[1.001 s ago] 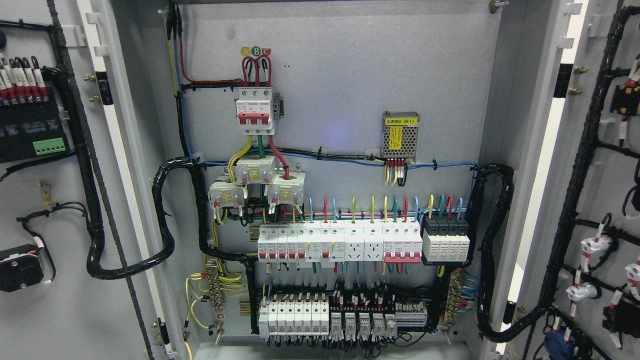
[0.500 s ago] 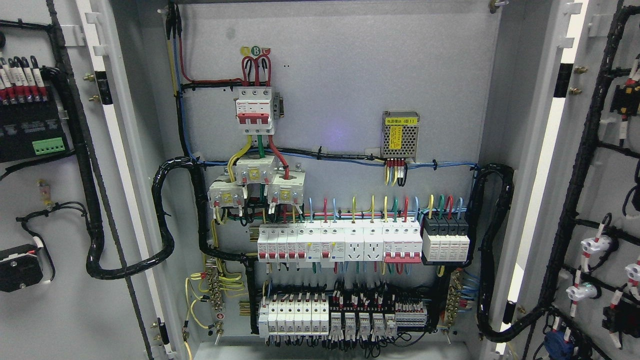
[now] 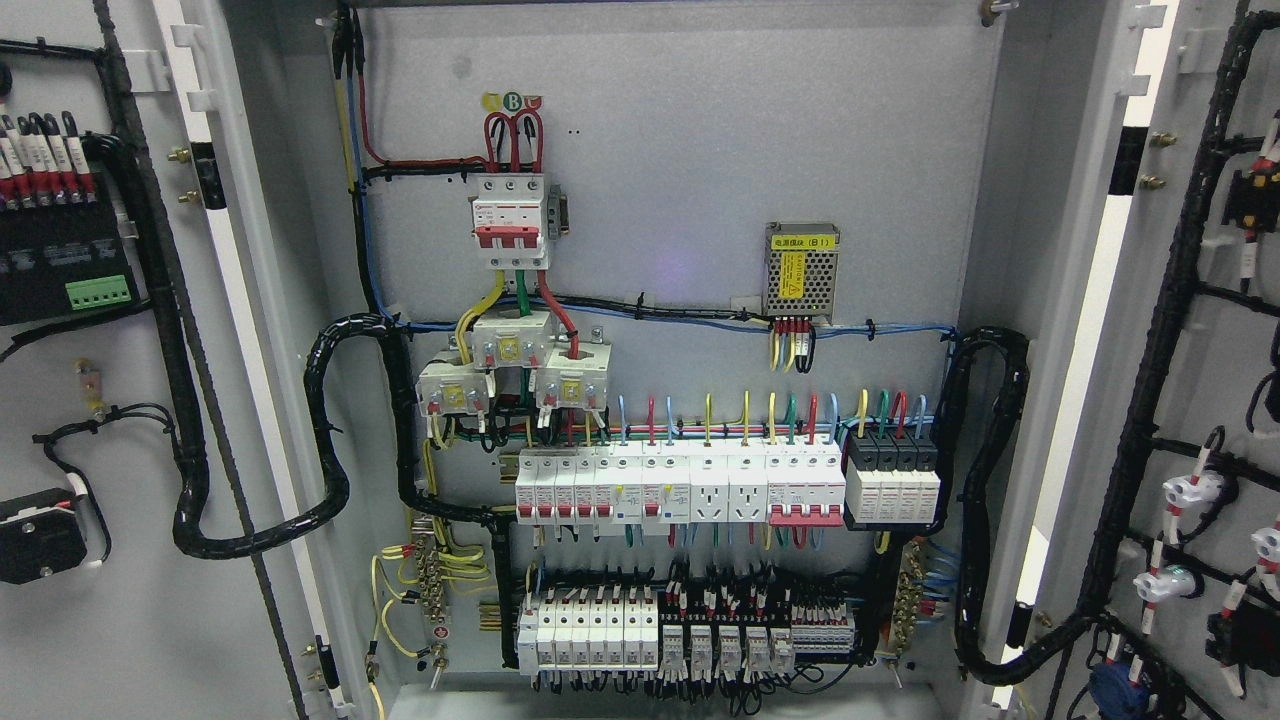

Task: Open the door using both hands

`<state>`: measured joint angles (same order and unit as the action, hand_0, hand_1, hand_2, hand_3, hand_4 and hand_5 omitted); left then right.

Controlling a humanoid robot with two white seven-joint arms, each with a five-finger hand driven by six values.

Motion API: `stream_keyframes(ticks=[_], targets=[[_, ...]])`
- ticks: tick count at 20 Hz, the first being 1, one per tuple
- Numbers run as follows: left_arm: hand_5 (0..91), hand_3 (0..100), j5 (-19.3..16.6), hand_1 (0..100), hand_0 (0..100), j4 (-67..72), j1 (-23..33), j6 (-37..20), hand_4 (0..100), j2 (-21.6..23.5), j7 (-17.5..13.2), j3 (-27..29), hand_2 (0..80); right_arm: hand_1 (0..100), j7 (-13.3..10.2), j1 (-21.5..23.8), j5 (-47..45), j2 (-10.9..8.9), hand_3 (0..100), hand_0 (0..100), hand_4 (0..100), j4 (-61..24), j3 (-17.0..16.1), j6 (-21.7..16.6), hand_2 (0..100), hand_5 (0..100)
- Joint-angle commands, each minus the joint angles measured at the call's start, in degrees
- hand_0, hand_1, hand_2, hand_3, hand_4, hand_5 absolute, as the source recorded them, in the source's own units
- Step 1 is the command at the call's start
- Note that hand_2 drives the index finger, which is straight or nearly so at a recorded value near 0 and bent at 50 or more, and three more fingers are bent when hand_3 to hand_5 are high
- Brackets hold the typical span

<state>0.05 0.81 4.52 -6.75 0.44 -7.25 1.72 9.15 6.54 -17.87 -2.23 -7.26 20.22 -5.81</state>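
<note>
Grey cabinet backplate (image 3: 680, 150) fills mid-frame, both stiff steel doors, left (image 3: 110, 600) and right (image 3: 1190, 330), already swung wide at the frame edges; neither robot hand of mine shows, so grip unknown.

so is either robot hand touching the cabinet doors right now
Apart. The head view shows the left door and the right door both swung wide open, with no robot hand anywhere in the picture.
</note>
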Motion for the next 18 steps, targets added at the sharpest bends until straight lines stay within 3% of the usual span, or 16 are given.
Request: stream_keyframes(ticks=[1,18], targets=[[0.0,0,1.2,0,0,4.6,-0.4,2.5,0,-2.2,0.0,2.7,0.0,0,-0.5,-1.6,3.8,3.28,0,38,0,5.0,-0.4,1.0,0,0],[0.0,0,2.1,0,0,0.0,-0.4,3.1,0,-2.3,0.2,3.8,0.0,0,-0.5,-1.5,3.9,4.08,0,38,0,5.0,-0.3,1.8,0,0]])
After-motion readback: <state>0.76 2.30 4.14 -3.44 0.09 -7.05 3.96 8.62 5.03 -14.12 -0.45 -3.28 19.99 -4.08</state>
